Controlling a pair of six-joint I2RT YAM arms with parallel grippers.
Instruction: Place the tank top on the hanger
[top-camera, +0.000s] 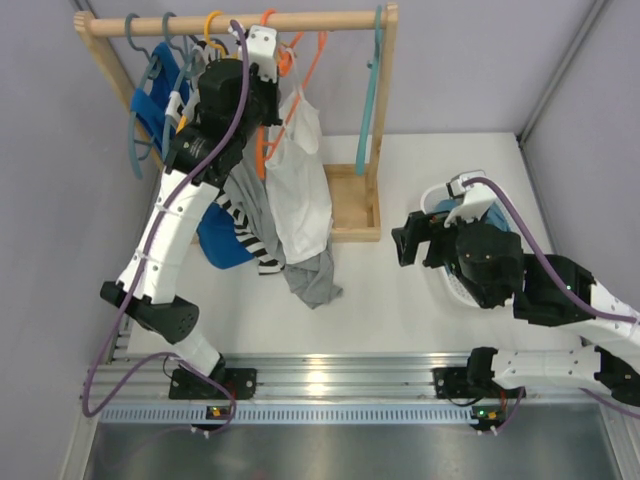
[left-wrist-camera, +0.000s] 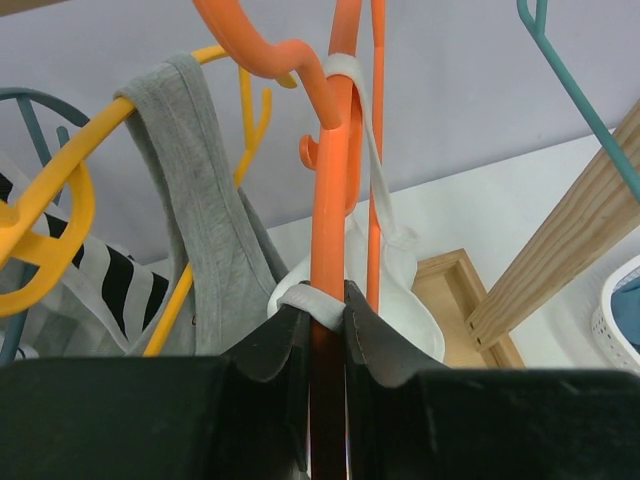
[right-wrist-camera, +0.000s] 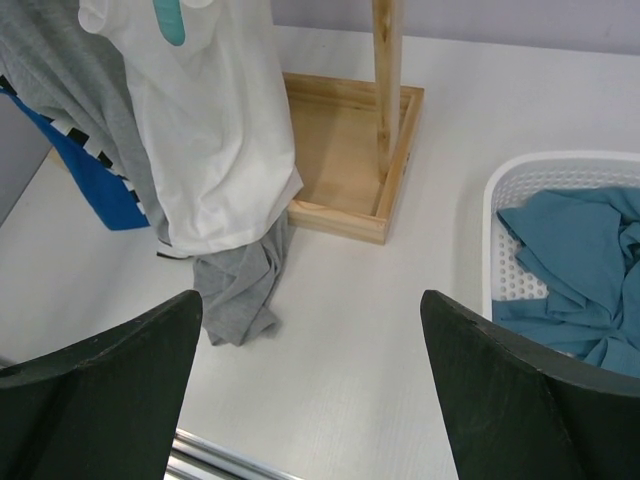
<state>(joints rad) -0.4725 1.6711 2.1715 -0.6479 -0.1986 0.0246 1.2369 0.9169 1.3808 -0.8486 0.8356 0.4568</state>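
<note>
White tank top (right-wrist-camera: 220, 130), bright orange hanger (left-wrist-camera: 330, 190); grey top (left-wrist-camera: 200, 230) over a yellow hanger (left-wrist-camera: 60, 200); black-and-white striped garment (left-wrist-camera: 120, 285); teal cloth (right-wrist-camera: 580, 270), white basket (right-wrist-camera: 510, 200).

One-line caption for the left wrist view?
Left gripper clamps the orange hanger and a white tank top strap.

Left arm (top-camera: 165, 230) stretched up and away from its base, elbow low, forearm rising steeply, wrist at the top. Left pincer (left-wrist-camera: 325, 312) tips pressed together, clamped on the hanger (left-wrist-camera: 328, 200), whose shaft runs straight up from between the tips; a fingertip (left-wrist-camera: 280, 335) on either side of it, no gap.

Right arm (top-camera: 560, 290) folded back near its base, elbow bent, wrist level and high. Right pincer (right-wrist-camera: 310, 385) faces left toward the other arm, jaws spread wide, fingers (right-wrist-camera: 100, 395) well apart, nothing between them, not touching the tabletop (right-wrist-camera: 340, 330) below.
</note>
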